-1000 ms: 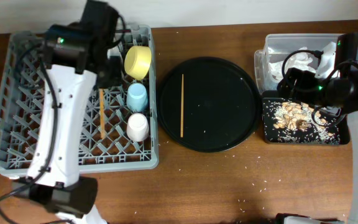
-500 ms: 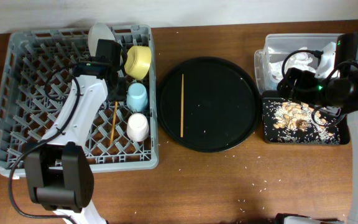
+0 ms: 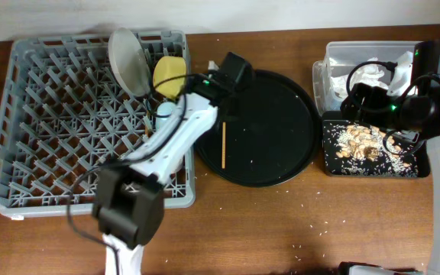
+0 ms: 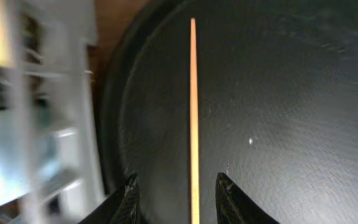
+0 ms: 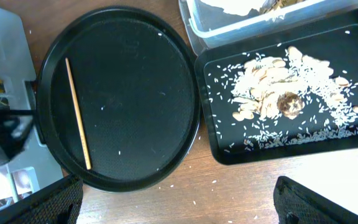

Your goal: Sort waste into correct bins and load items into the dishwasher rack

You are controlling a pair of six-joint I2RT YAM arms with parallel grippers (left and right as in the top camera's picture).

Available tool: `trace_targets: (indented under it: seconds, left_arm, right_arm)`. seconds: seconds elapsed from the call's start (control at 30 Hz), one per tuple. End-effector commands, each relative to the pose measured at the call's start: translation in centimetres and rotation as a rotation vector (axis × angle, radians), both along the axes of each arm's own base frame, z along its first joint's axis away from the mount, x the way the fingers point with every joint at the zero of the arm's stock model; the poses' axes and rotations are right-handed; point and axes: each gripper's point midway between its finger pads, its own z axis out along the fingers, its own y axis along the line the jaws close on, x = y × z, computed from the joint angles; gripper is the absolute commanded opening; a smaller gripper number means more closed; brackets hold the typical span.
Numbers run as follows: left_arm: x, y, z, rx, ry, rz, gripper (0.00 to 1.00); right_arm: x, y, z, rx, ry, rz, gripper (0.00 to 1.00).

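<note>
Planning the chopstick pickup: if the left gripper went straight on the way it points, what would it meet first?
Probably the chopstick on the round black tray, lying between the open fingers of the left gripper; depth unclear.

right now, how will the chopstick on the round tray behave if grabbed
Probably stiff and very light: the chopstick is a thin, straight wooden stick. Lying flat on the smooth round black tray, it may skid or roll if nudged. Gripped off-centre by the left gripper, it could pivot.

overhead: top-down | left wrist: close on chopstick [image 4: 193, 112] | right wrist: high | shared: round tray [image 3: 273, 153]
</note>
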Motion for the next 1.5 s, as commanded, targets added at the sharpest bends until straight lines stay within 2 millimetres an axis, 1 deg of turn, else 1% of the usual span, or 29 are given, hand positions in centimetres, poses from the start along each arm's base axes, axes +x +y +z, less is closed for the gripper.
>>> trace_targets:
  seconds: [0.0, 0.07, 0.17, 0.23, 0.27, 0.33, 0.43, 0.5, 0.57, 0.67, 0.73, 0.77, 0.8, 0.87, 0.9, 0.93, 0.97, 1.0, 1.03, 1.1, 1.13, 1.2, 1.27, 1.33, 1.37, 1.4, 1.43, 1.47]
  left_arm:
    - [0.2, -1.0, -4.3, 0.038, 0.039, 0.023, 0.38]
    - [0.1, -0.9, -6.0, 0.056, 0.068, 0.022, 0.37]
    - [0.0, -1.1, -7.5, 0.058, 0.088, 0.018, 0.33]
    - [-0.5, -1.6, -9.3, 0.042, 0.139, 0.006, 0.32]
    - [-0.8, -1.8, -9.9, 0.037, 0.156, 0.002, 0.31]
    - [-0.9, -1.9, -10.1, 0.034, 0.164, -0.001, 0.28]
    - [-1.0, -1.8, -10.5, 0.039, 0.171, -0.001, 0.28]
    - [-1.1, -1.7, -11.3, 0.047, 0.184, 0.000, 0.27]
    - [-1.5, -1.9, -12.3, 0.043, 0.212, -0.005, 0.20]
    - [-1.4, -1.9, -12.4, 0.042, 0.209, -0.005, 0.00]
    - [-1.2, -2.0, -12.0, 0.039, 0.204, -0.006, 0.00]
    - [-1.0, -2.2, -11.4, 0.038, 0.200, -0.009, 0.00]
    - [-0.8, -2.3, -10.3, 0.039, 0.197, -0.021, 0.00]
    - [0.5, -2.9, -5.9, 0.049, 0.161, -0.106, 0.00]
    - [1.1, -3.0, -3.2, 0.044, 0.139, -0.127, 0.00]
    - [1.4, -2.8, -1.5, 0.043, 0.127, -0.126, 0.00]
    - [1.8, -2.3, 1.1, 0.037, 0.108, -0.129, 0.00]
    - [2.1, -1.6, 3.7, 0.029, 0.088, -0.121, 0.00]
    - [2.3, -0.1, 6.7, 0.030, 0.061, -0.097, 0.00]
    - [2.2, 4.3, 11.6, 0.071, 0.011, -0.020, 0.00]
    - [1.8, 6.5, 13.4, 0.074, 0.001, 0.018, 0.01]
    - [2.1, 8.1, 15.5, 0.040, -0.033, -0.013, 0.00]
    - [1.8, 11.4, 17.6, 0.040, -0.059, 0.020, 0.00]
    - [0.8, 14.1, 18.1, 0.075, -0.042, 0.055, 0.00]
    - [-0.6, 17.7, 17.4, 0.144, 0.013, 0.123, 0.00]
    - [-1.1, 19.1, 16.6, 0.174, 0.048, 0.150, 0.00]
    - [-1.5, 20.6, 15.3, 0.204, 0.097, 0.176, 0.00]
    - [-1.5, 21.4, 14.0, 0.211, 0.133, 0.193, 0.00]
  right_arm:
    - [0.1, -0.4, 0.3, -0.011, -0.008, -0.014, 0.98]
    - [0.1, -0.4, 0.3, -0.011, -0.008, -0.014, 0.98]
    - [0.1, -0.4, 0.3, -0.011, -0.008, -0.014, 0.99]
    - [0.1, -0.4, 0.3, -0.011, -0.008, -0.014, 0.99]
    - [0.1, -0.4, 0.3, -0.011, -0.008, -0.014, 0.99]
    - [0.1, -0.4, 0.3, -0.011, -0.008, -0.014, 0.98]
    - [0.1, -0.4, 0.3, -0.011, -0.008, -0.014, 0.98]
    - [0.1, -0.4, 0.3, -0.011, -0.008, -0.014, 0.99]
    - [0.1, -0.4, 0.3, -0.011, -0.008, -0.014, 0.98]
    - [0.1, -0.4, 0.3, -0.011, -0.008, -0.014, 0.98]
    - [0.1, -0.4, 0.3, -0.011, -0.008, -0.014, 0.98]
    - [0.1, -0.4, 0.3, -0.011, -0.008, -0.014, 0.98]
    - [0.1, -0.4, 0.3, -0.011, -0.008, -0.014, 0.98]
    - [0.1, -0.4, 0.3, -0.011, -0.008, -0.014, 0.99]
    - [0.1, -0.4, 0.3, -0.011, -0.008, -0.014, 0.98]
    - [0.1, -0.4, 0.3, -0.011, -0.008, -0.014, 0.98]
    - [0.1, -0.4, 0.3, -0.011, -0.008, -0.014, 0.98]
    - [0.1, -0.4, 0.3, -0.011, -0.008, -0.014, 0.98]
    - [0.1, -0.4, 0.3, -0.011, -0.008, -0.014, 0.98]
    - [0.1, -0.4, 0.3, -0.011, -0.008, -0.014, 0.99]
    - [0.1, -0.4, 0.3, -0.011, -0.008, -0.014, 0.99]
    - [0.1, -0.4, 0.3, -0.011, -0.008, -0.014, 0.98]
    - [0.1, -0.4, 0.3, -0.011, -0.008, -0.014, 0.99]
    - [0.1, -0.4, 0.3, -0.011, -0.008, -0.014, 0.99]
    - [0.1, -0.4, 0.3, -0.011, -0.008, -0.014, 0.99]
    - [0.1, -0.4, 0.3, -0.011, -0.008, -0.014, 0.99]
    - [0.1, -0.4, 0.3, -0.011, -0.008, -0.014, 0.98]
    - [0.1, -0.4, 0.3, -0.011, -0.008, -0.014, 0.99]
